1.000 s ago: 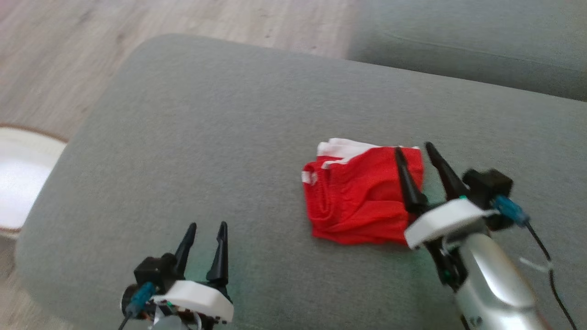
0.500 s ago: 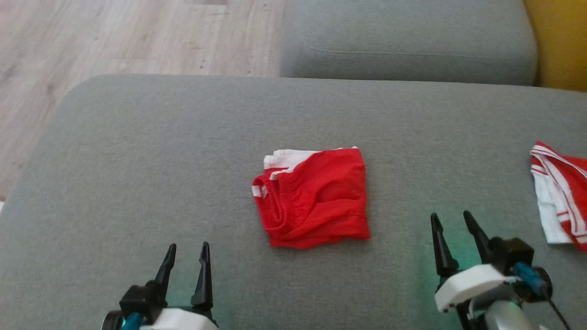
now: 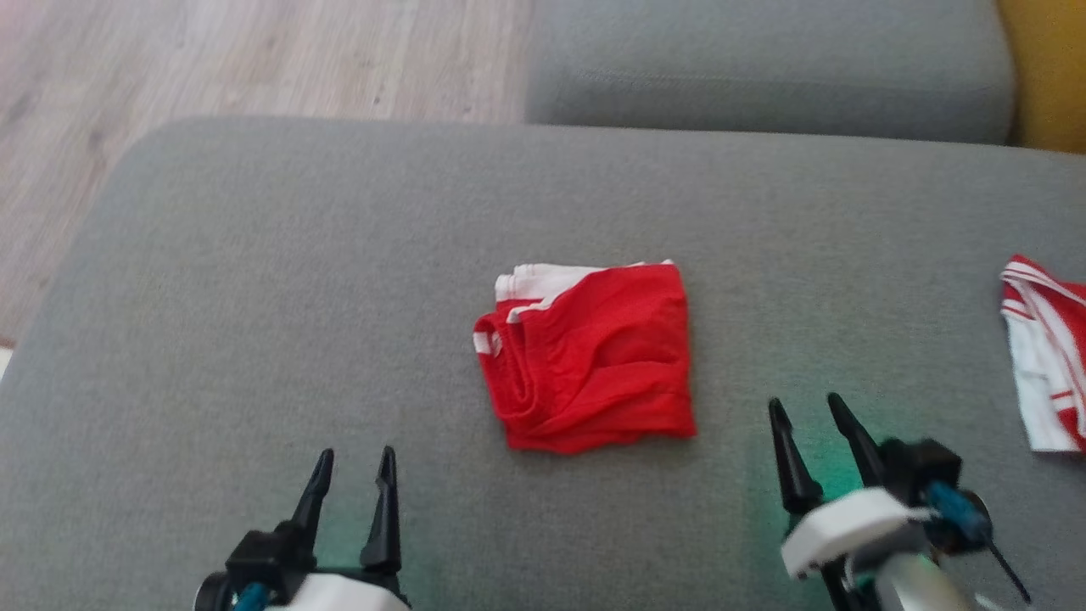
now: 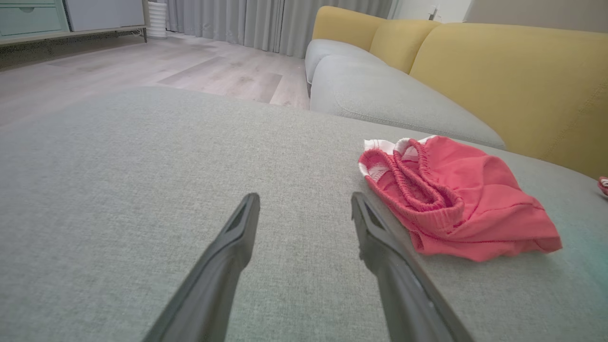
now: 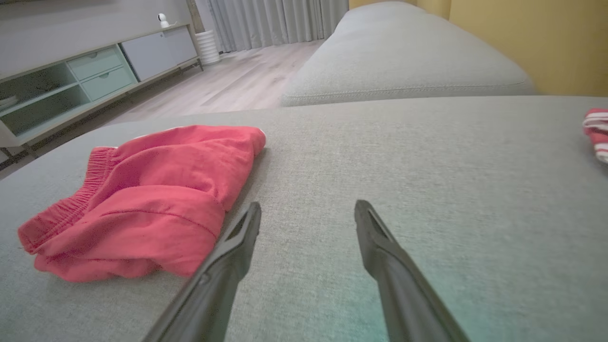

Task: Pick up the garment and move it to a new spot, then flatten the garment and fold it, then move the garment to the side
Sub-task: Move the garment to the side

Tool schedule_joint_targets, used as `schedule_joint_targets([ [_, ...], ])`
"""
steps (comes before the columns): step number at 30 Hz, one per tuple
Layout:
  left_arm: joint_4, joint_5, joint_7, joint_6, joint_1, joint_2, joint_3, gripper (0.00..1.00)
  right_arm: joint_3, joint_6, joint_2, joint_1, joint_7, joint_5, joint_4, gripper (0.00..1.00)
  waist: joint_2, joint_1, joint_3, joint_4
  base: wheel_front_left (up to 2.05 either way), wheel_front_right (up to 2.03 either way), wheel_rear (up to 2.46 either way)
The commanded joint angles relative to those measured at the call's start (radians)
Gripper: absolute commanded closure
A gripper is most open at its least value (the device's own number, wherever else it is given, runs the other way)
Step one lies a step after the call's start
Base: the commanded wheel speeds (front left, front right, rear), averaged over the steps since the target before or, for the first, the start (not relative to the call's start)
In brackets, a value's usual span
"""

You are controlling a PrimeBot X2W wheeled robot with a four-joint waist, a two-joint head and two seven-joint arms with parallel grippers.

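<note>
two long fingers of my left pincer [image 3: 356, 454] stand wide apart and hold nothing, over the grey sofa cushion [image 3: 254, 297]. the red garment [image 3: 594, 356] lies folded in the cushion's middle. my right pincer [image 3: 804, 400], also wide and empty, is near its lower right corner. a striped cloth [image 3: 1048, 348] lies far right.

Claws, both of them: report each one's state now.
Left claw: open, holding nothing.
Right claw: open, holding nothing, clear of the red garment.
</note>
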Motion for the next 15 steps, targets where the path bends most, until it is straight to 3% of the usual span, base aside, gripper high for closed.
schedule_joint_targets([
  [1, -0.027, -0.01, -0.01, 0.001, -0.049, 0.003, 0.018, 0.0, 0.033, -0.001, -0.002, -0.068, -0.011, 0.009, -0.019, 0.0, 0.0, 0.0, 0.021, 0.019, 0.0, 0.0, 0.0],
  [6, -0.021, -0.024, -0.01, -0.005, -0.068, 0.003, -0.016, 0.0, 0.094, -0.001, -0.002, -0.178, -0.011, 0.055, 0.044, 0.0, 0.0, 0.0, 0.067, 0.067, 0.0, 0.0, 0.0],
  [12, -0.006, -0.032, -0.01, -0.008, -0.086, 0.003, -0.054, 0.0, 0.119, -0.001, -0.002, -0.293, 0.007, 0.059, 0.205, 0.0, 0.0, 0.0, 0.101, 0.124, 0.0, 0.0, 0.0],
  [14, -0.004, -0.036, -0.01, -0.009, -0.09, 0.003, -0.064, 0.0, 0.112, -0.001, -0.002, -0.311, 0.054, 0.057, 0.278, 0.05, 0.0, 0.0, 0.106, 0.139, 0.0, 0.0, 0.0],
  [15, -0.002, -0.039, -0.01, -0.008, -0.091, 0.003, -0.068, 0.0, 0.113, -0.001, -0.002, -0.318, 0.064, 0.06, 0.303, 0.15, 0.0, 0.0, 0.107, 0.144, 0.0, 0.0, 0.0],
])
